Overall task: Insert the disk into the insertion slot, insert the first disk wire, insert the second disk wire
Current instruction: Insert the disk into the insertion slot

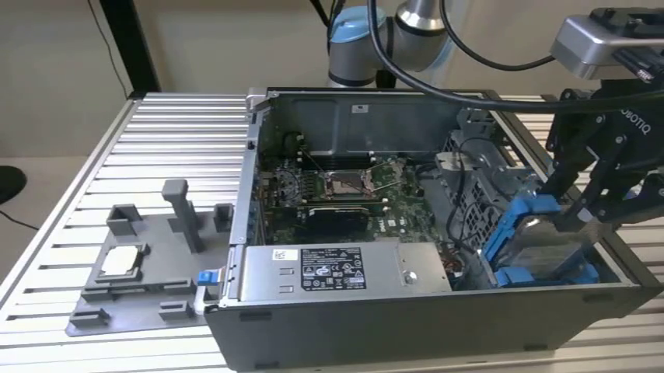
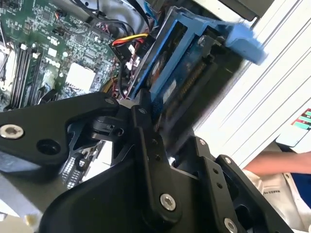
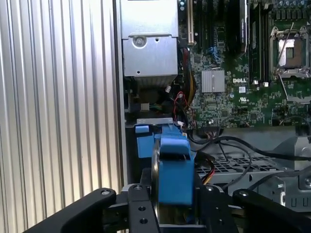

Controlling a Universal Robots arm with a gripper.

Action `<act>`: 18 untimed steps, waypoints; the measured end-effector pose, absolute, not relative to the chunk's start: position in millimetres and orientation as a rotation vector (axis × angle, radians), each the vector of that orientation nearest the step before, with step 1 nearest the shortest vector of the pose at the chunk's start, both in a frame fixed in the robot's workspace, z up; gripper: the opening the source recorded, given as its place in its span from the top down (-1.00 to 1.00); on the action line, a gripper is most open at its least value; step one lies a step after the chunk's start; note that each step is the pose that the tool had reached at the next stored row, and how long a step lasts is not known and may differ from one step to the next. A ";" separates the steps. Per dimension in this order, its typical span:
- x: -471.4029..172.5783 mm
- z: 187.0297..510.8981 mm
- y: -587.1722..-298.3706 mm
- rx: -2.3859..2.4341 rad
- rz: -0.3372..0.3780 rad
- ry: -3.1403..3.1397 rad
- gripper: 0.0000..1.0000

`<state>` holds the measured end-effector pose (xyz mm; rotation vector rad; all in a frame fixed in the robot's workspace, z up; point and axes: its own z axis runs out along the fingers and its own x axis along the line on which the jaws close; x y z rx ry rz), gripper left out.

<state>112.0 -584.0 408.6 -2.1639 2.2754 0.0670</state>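
1. Table [image 1: 155, 155]: ribbed aluminium slats; it carries every item below.
2. Computer case [image 1: 415, 334]: dark grey, side panel off, interior exposed. It stands on the table toward the exterior view's right.
3. Robot arm [image 1: 415, 23]: rises behind the case, with black cables trailing from it.
4. Motherboard [image 1: 343, 186]: green, flat on the case floor, and seen in both wrist views [image 3: 233, 97] [image 2: 63, 48].
5. Fixture tray [image 1: 135, 295]: grey plastic with upright posts, beside the case on the exterior view's left.
6. Power supply box [image 1: 332, 268]: grey with a black label, inside the case against its near wall [image 3: 148, 48].
7. Gripper [image 1: 573, 221]: black linkage fingers pressed onto the two sides of the disk's carrier [image 3: 172, 196].
8. Insertion slot [image 1: 486, 225]: perforated grey bay with blue plastic parts, in the case's corner at the exterior view's right.
9. Disk [image 1: 550, 249]: silver-grey drive in a bright blue carrier [image 3: 172, 165] [image 2: 175, 63]. It is pinched by the gripper and tilted, its lower end down in the insertion slot and its upper end raised above the case edge.
10. Processor socket [image 1: 346, 184]: square metal frame near the board's middle [image 3: 290, 51].
11. Wire bundle [image 2: 129, 41]: red, yellow and black, just beside the disk [image 3: 206, 170].
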 end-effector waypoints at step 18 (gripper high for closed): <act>129.7 394.3 -575.3 -2.136 0.128 2.244 -1.00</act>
